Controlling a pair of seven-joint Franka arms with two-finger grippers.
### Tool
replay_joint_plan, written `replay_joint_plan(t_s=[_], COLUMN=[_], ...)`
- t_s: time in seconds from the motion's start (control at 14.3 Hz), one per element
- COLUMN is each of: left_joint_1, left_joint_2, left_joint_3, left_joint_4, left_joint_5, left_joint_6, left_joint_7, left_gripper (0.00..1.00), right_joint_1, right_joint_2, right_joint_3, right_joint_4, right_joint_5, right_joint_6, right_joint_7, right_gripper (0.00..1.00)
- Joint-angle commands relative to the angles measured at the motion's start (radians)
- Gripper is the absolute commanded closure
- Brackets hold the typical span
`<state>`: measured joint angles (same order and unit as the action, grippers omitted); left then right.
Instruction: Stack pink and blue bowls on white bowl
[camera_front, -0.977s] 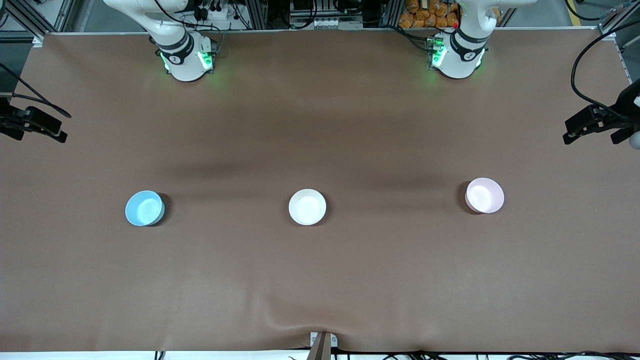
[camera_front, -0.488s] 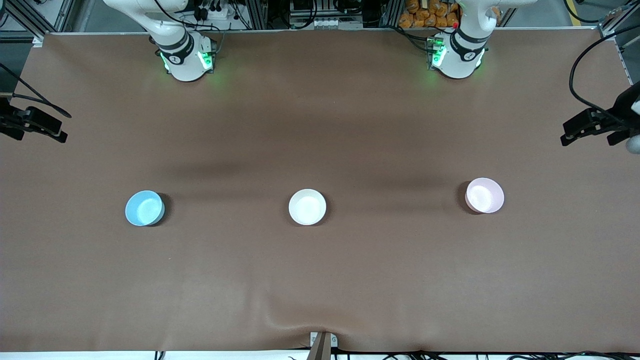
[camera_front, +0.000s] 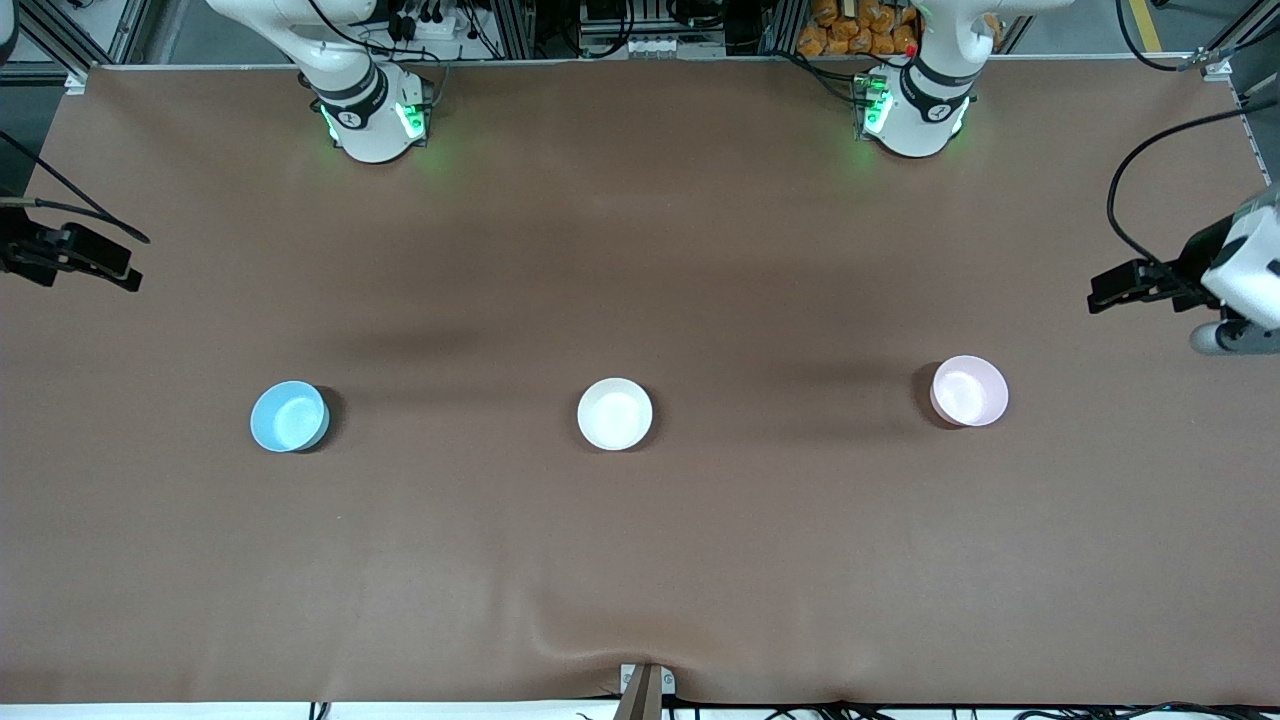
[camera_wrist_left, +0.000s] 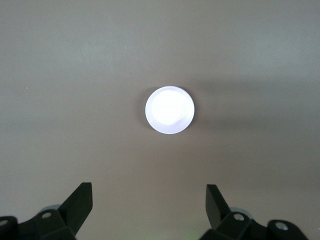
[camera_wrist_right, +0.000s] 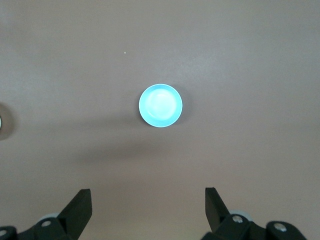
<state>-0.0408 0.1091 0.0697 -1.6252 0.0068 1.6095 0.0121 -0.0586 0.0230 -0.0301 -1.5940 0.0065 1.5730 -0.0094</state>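
left tool (camera_wrist_left: 149, 202) open, high over pink bowl (camera_wrist_left: 170, 109) | right tool (camera_wrist_right: 148, 204) open, high over blue bowl (camera_wrist_right: 160, 105)

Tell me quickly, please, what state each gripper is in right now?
Left gripper: open, holding nothing, up in the air over the pink bowl.
Right gripper: open, holding nothing, up in the air over the blue bowl.

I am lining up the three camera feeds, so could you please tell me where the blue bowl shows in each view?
Front view: the blue bowl sits on the brown table cover, toward the right arm's end, in a row with the white bowl.
Left wrist view: not in it; the bowl there is the pink bowl.
Right wrist view: mid-picture, ahead of the open right claw.
Shared landmark: the brown table cover.
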Motion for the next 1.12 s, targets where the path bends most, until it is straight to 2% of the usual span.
replay_joint_plan(t_s=[0.0, 0.35, 0.63, 0.91, 0.98, 1.05], left_joint_1=[0.015, 0.016, 0.047, 0.050, 0.051, 0.051], left_joint_2=[0.020, 0.038, 0.141, 0.187, 0.210, 0.231], left_joint_3=[0.001, 0.001, -0.001, -0.004, -0.005, -0.007], left_joint_4=[-0.070, -0.278, -0.315, -0.426, -0.435, -0.443], left_joint_5=[-0.007, -0.001, -0.001, -0.001, -0.001, -0.001], left_joint_6=[0.061, 0.323, 0.447, 0.642, 0.671, 0.708], left_joint_7=[0.023, 0.037, 0.104, 0.117, 0.120, 0.123], left_gripper=[0.00, 0.00, 0.00, 0.00, 0.01, 0.07], right_joint_1=[-0.009, -0.009, -0.009, -0.009, -0.010, -0.010], right_joint_2=[0.061, 0.127, 0.176, 0.213, 0.235, 0.253], right_joint_3=[0.002, 0.002, 0.001, 0.001, 0.001, 0.001], right_joint_4=[0.005, -0.021, -0.043, -0.165, -0.191, -0.211], right_joint_5=[0.004, 0.004, 0.003, -0.003, -0.003, -0.003], right_joint_6=[0.004, 0.070, 0.120, 0.284, 0.332, 0.369], right_joint_7=[-0.003, -0.004, -0.007, -0.033, -0.043, -0.047], right_gripper=[0.00, 0.00, 0.00, 0.00, 0.00, 0.00])
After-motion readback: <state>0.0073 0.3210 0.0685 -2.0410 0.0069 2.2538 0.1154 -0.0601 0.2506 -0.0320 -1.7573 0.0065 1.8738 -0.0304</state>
